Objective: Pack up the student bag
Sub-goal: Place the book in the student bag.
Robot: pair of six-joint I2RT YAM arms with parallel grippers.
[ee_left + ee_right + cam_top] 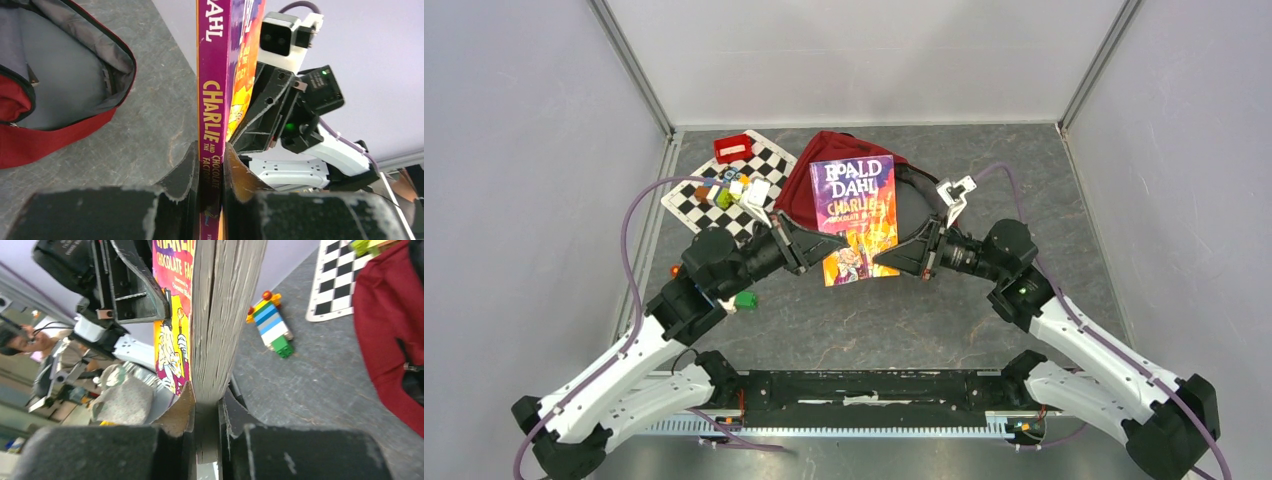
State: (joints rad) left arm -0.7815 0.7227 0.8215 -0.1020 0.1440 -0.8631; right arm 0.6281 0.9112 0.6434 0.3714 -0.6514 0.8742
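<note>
Grey mottled tabletop (984,330), pale walls (864,50), student bag (796,192) beside chequered mat (689,200)

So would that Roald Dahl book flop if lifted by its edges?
Probably fairly stiff: the book looks flat though pinched only at spine and page edge by the left gripper and right gripper. It seems a slim paperback, so likely light. Pages gape slightly, so they might splay.

A Roald Dahl book (854,200) shows its purple cover in the centre. In the upper left lies a checkered board (686,202) with small coloured blocks (732,188) on it and a small red box (733,148) at its upper corner. A brick toy (272,325) (blue, white and green layers) lies on the grey table (1024,190).
</note>
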